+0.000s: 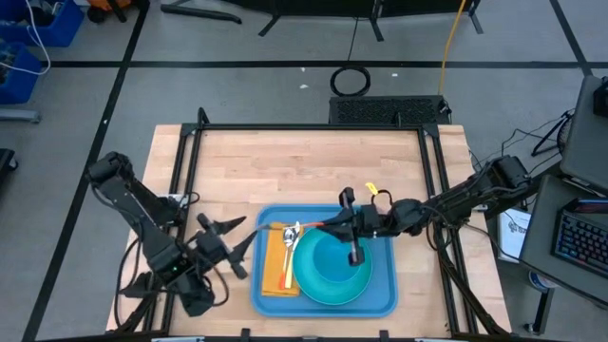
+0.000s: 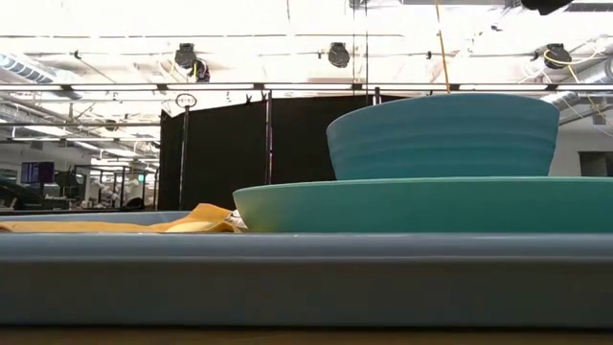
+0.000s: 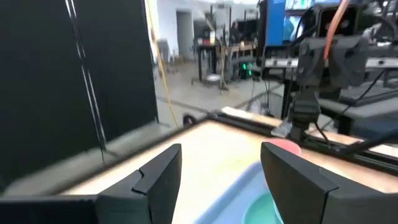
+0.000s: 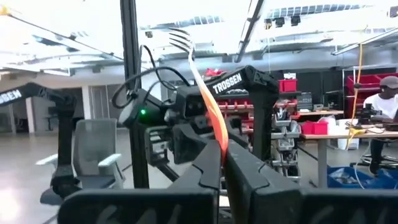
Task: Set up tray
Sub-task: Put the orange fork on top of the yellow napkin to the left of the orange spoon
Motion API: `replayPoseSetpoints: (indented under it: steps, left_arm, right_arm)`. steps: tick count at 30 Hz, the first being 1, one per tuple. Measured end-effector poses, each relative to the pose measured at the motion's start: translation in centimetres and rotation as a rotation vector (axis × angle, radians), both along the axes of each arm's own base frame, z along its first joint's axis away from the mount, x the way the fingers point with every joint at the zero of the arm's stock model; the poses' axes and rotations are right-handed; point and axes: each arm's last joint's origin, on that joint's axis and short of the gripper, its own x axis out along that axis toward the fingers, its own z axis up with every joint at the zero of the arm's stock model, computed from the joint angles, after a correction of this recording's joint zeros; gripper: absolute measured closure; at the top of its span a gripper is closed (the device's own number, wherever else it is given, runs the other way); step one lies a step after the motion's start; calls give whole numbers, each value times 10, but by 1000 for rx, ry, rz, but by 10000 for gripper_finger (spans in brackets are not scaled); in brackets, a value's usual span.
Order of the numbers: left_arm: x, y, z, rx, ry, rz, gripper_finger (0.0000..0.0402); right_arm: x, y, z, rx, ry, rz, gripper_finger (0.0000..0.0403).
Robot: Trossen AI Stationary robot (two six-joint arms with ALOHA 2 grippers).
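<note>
The blue tray [image 1: 385, 296] lies at the table's near middle. On it are a yellow napkin [image 1: 274, 271] at the left and a teal plate [image 2: 421, 203] bearing a teal bowl [image 2: 442, 134]. My right gripper [image 1: 330, 224] reaches over the tray's far part from the right, shut on a fork with an orange handle; the fork's silver tines [image 1: 293, 231] are over the tray's left rim. My left gripper [image 1: 239, 247] hovers just left of the tray, open and holding nothing, with the tray's rim [image 3: 239, 186] ahead of its fingers. My right gripper pinches the fork's orange handle [image 4: 219, 140] between its two fingers. The fingers come from the table's right, about level, and the fork runs on past the fingertips along their line. Its tines [image 4: 180, 37] lead, and the fork is lifted clear above the tray.
Black frame rails [image 1: 313, 127] border the wooden table. Bare wood [image 1: 304, 166] lies beyond the tray on the far side. A keyboard and cables [image 1: 579, 228] sit off the table's right edge. A person sits at a desk [image 4: 379, 106] far off in the room.
</note>
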Motion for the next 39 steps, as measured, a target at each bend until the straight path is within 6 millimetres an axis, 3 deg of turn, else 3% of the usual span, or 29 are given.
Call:
replayPoseSetpoints:
  steps: [3,10,21,25,31,39]
  left_arm:
    - [7,5,-4,-29,23,3,179]
    - [21,-1,-8,99,42,71,184]
    - [42,-23,-36,157,83,78,285]
    - [54,-34,-29,165,95,74,292]
    - [74,-44,-13,180,94,-200,271]
    - [86,-45,-8,249,48,-310,266]
  right_arm:
    - [2,1,-6,10,-8,5,402]
    - [9,6,-19,0,-53,41,402]
    - [18,7,-32,-40,-150,121,403]
    - [22,9,-43,-32,-144,129,403]
    - [25,12,-54,-34,-195,181,403]
    - [20,28,-56,-84,-199,218,403]
